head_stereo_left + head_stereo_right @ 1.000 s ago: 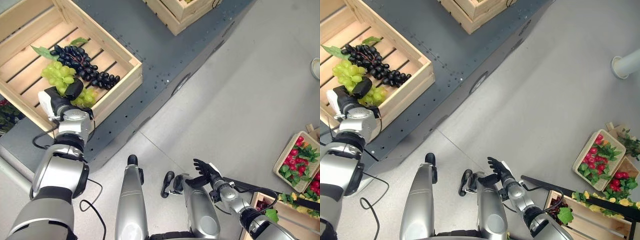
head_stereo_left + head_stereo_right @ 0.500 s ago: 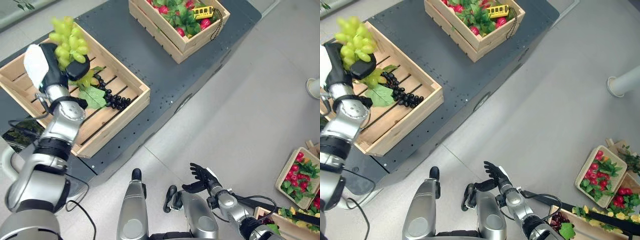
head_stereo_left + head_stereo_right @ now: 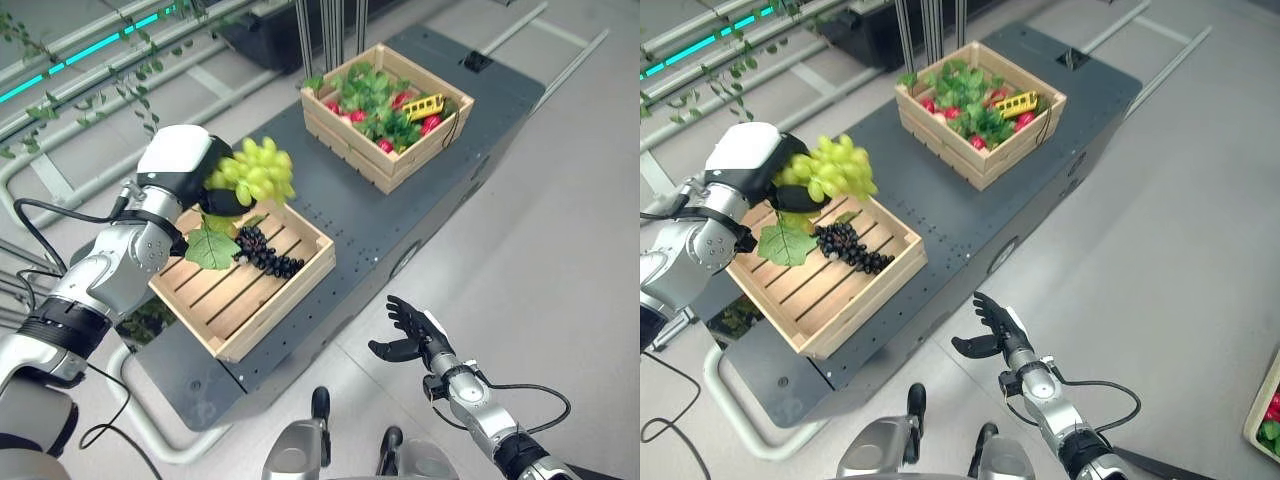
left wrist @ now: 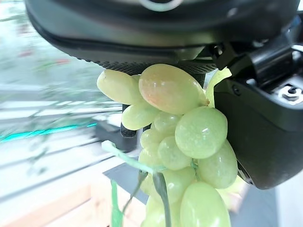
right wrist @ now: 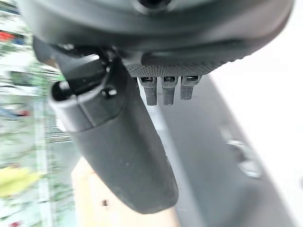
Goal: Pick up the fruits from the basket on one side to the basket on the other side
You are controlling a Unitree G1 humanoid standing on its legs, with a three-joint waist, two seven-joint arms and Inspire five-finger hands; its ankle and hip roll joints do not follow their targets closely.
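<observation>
Above the near wooden crate (image 3: 262, 300), in the left eye view, the left hand (image 3: 215, 190) is raised with its fingers curled round a bunch of green grapes (image 3: 256, 170), lifted clear of the slats. A green leaf (image 3: 212, 248) hangs below the hand, and a bunch of dark grapes (image 3: 264, 251) lies inside the crate on its slats. The crate sits on a dark grey counter (image 3: 345, 225). Farther along the counter, well apart, stands a second crate (image 3: 388, 117) packed with red fruit and greenery, with a small yellow toy bus (image 3: 424, 106) on top.

From the right eye view the same layout holds; the right hand (image 3: 998, 328) shows low near the counter's front edge, over the pale floor, fingers spread and relaxed with nothing in it.

Seen from the left wrist view, the green grapes fill the space between the dark palm and the thumb (image 4: 265, 118), pressed against both, with a thin green stem (image 4: 159, 184) trailing down among the berries.

Along the right wrist view, the right hand's thumb (image 5: 116, 142) juts forward and the fingers (image 5: 167, 91) point straight out, empty, with the counter's dark surface and a corner of pale wood beyond.
</observation>
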